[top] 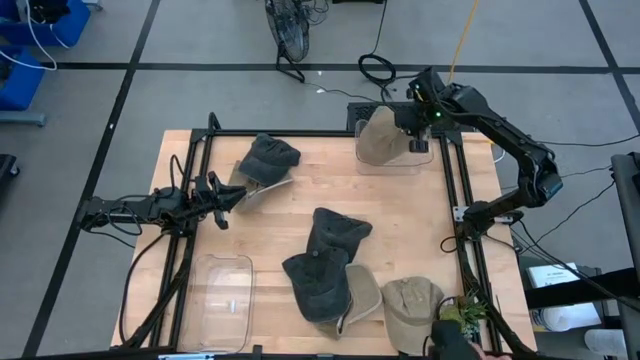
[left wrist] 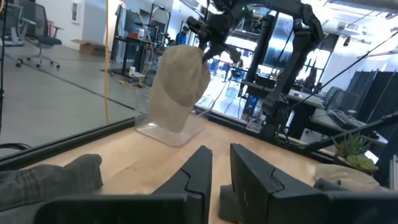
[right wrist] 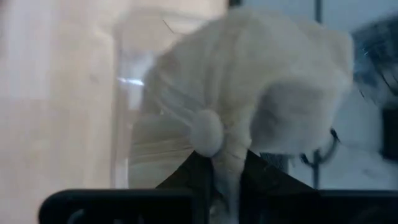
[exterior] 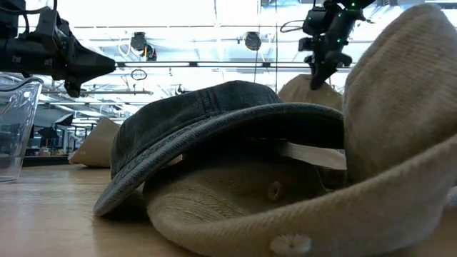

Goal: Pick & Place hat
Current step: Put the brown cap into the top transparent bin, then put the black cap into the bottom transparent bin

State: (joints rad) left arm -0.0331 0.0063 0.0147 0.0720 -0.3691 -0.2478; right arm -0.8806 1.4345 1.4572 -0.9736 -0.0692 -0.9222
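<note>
A tan hat (top: 382,138) hangs over a clear bin (top: 392,163) at the table's far right, and my right gripper (top: 413,138) is shut on it from above. The left wrist view shows this hat (left wrist: 180,87) below that gripper (left wrist: 208,48), its lower end down inside the bin (left wrist: 166,132). My left gripper (top: 235,195) waits level at the table's left side. Its fingers (left wrist: 221,171) stand almost together with nothing between them, next to a dark hat (top: 268,160). My right gripper pinches a gathered fold of the crown's top (right wrist: 231,163), just beside the hat's button (right wrist: 207,134), between its two fingers. The fingers slant down from above. The hat hangs below them with its lower end (left wrist: 168,124) inside the clear bin.
Two dark hats (top: 335,235) (top: 318,285) and two tan hats (top: 362,295) (top: 410,302) lie piled at the table's near middle and right. A second clear bin (top: 222,300) stands at the near left. A potted plant (top: 462,315) sits at the near right corner.
</note>
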